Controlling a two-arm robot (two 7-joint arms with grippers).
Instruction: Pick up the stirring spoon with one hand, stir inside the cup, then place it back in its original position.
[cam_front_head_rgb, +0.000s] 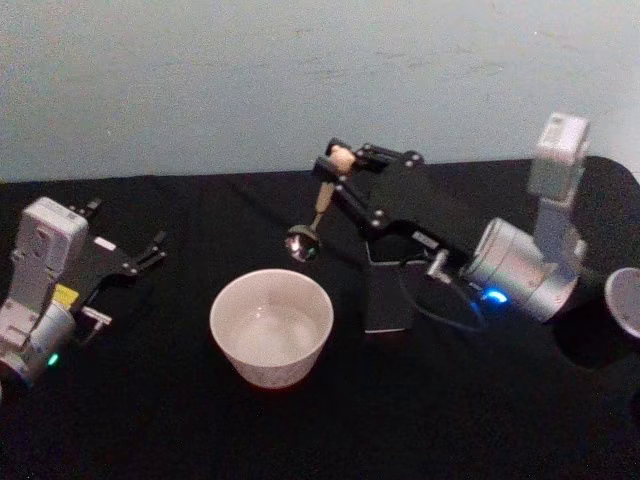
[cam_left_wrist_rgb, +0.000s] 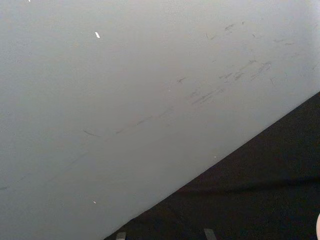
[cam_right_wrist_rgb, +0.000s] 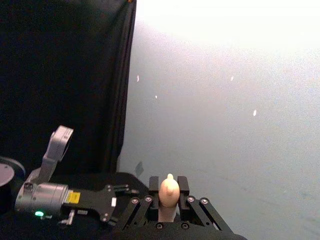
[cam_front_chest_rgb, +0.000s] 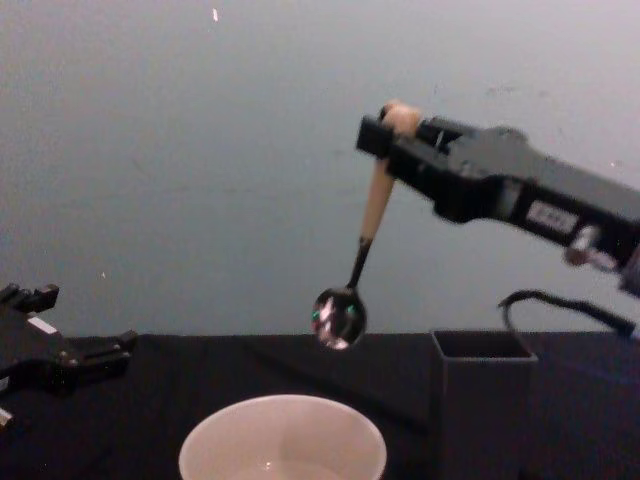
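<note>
My right gripper (cam_front_head_rgb: 337, 160) is shut on the top of the stirring spoon (cam_front_head_rgb: 320, 205), just under its small bear head (cam_right_wrist_rgb: 169, 186). The spoon hangs tilted in the air, beige handle (cam_front_chest_rgb: 377, 200) up and shiny metal bowl (cam_front_chest_rgb: 338, 317) down. That bowl hovers above and just behind the far rim of the cup (cam_front_head_rgb: 271, 325), clear of it. The cream-white cup (cam_front_chest_rgb: 283, 440) stands on the black table near the front. My left gripper (cam_front_head_rgb: 128, 228) rests open and idle at the table's left side, also seen low in the chest view (cam_front_chest_rgb: 85, 322).
A dark grey square holder box (cam_front_head_rgb: 385, 292) stands right of the cup, under my right arm; in the chest view the box (cam_front_chest_rgb: 483, 395) is open-topped. A round grey object (cam_front_head_rgb: 626, 302) sits at the right edge. A pale wall closes off the back.
</note>
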